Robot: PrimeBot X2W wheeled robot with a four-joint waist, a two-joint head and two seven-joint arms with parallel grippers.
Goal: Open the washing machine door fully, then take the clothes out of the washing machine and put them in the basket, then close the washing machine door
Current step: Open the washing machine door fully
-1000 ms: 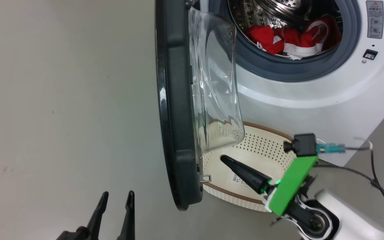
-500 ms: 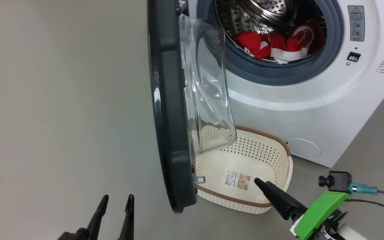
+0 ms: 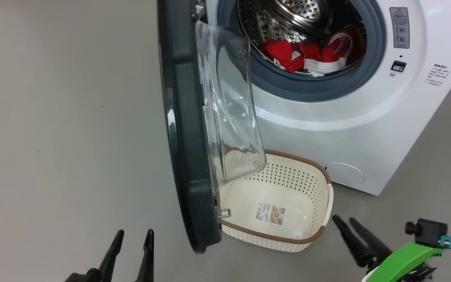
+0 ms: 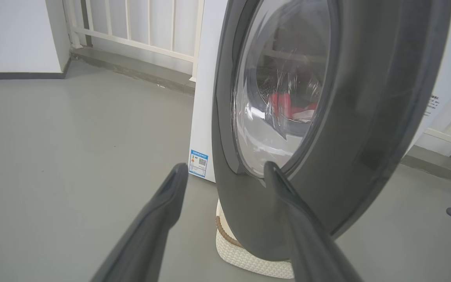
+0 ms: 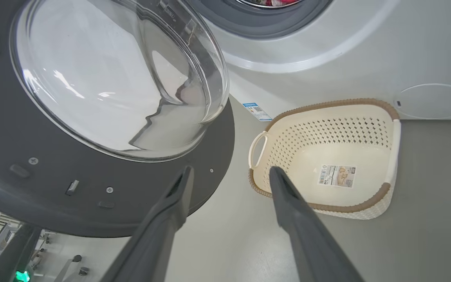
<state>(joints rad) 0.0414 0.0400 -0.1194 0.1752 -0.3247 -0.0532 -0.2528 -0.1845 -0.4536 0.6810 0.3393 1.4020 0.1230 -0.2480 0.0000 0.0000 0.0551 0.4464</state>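
The washing machine door [image 3: 178, 129] is standing open just above one end of the basket [image 3: 272, 237] on the floor [image 3: 53, 117]. The clothes [image 3: 311, 55] are lying inside the washing machine [image 3: 347, 129], up past the basket from the right hand [image 3: 343, 218], the nearer one. Both it and the left hand [image 3: 135, 232] are hanging open, holding nothing.

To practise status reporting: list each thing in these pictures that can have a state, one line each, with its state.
door: open, swung out from the washer
washer: drum exposed, clothes inside
clothes: in the drum, not gripped
basket: upright on the floor, empty except for a sticker
left gripper: open, empty
right gripper: open, empty
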